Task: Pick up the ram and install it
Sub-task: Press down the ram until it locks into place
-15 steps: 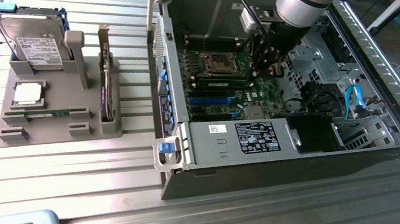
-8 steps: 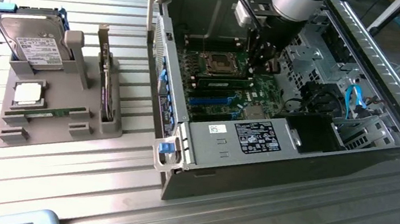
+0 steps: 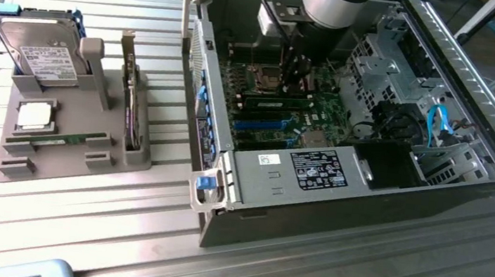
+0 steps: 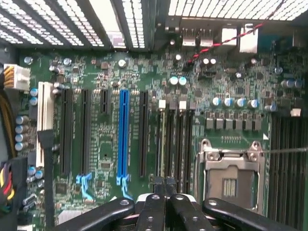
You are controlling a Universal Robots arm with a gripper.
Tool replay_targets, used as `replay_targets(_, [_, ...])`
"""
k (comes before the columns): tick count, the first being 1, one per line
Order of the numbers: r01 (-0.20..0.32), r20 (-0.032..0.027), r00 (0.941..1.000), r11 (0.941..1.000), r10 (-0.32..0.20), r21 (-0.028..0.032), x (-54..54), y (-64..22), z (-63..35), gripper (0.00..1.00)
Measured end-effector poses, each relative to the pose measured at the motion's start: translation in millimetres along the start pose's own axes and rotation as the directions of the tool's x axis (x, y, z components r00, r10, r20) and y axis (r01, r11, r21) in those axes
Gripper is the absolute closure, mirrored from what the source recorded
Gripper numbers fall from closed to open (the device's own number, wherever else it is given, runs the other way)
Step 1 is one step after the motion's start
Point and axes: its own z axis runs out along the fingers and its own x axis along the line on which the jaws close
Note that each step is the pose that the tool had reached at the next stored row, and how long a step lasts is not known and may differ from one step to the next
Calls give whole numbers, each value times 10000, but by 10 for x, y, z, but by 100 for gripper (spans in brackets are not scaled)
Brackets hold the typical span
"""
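Note:
A ram [image 3: 276, 103], a thin green stick, stands in a memory slot on the motherboard inside the open computer case. My gripper [image 3: 295, 77] hangs just behind it, low over the board. In the wrist view my gripper [image 4: 163, 185] is shut with its fingertips pressed together and nothing visible between them. It sits at one end of the row of black memory slots [image 4: 174, 144]. Another green ram stick [image 3: 72, 140] stands on its long edge in the grey holder [image 3: 47, 156] on the exterior view's left.
The grey holder also carries a hard drive [image 3: 45, 53], a square silvery processor chip [image 3: 35, 114] and an upright dark expansion card [image 3: 129, 103]. Beside the memory slots is the processor socket [image 4: 231, 178]. The case walls [image 3: 223, 178] and drive cage [image 3: 384, 63] close in around the arm.

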Motion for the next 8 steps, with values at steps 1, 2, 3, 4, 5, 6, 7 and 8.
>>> replay_targets(1, [0, 1, 10000, 10000, 0, 0, -17, 29, 13, 90])
replay_targets(2, [-1, 3, 10000, 10000, 1, 2, -31, 54, 26, 90])
replay_targets(3, [0, -1, 10000, 10000, 0, -1, -32, 67, 29, 90])
replay_targets(4, [1, -2, 10000, 10000, -1, -1, -32, 69, 32, 90])
replay_targets(5, [1, 2, 10000, 10000, -1, 1, -32, 73, 40, 90])
replay_targets(6, [0, 2, 10000, 10000, 0, 1, -33, 75, 49, 90])
replay_targets(7, [1, 1, 10000, 10000, -1, 1, -32, 75, 68, 90])
replay_targets(8, [0, 1, 10000, 10000, 0, 1, -32, 75, 80, 90])
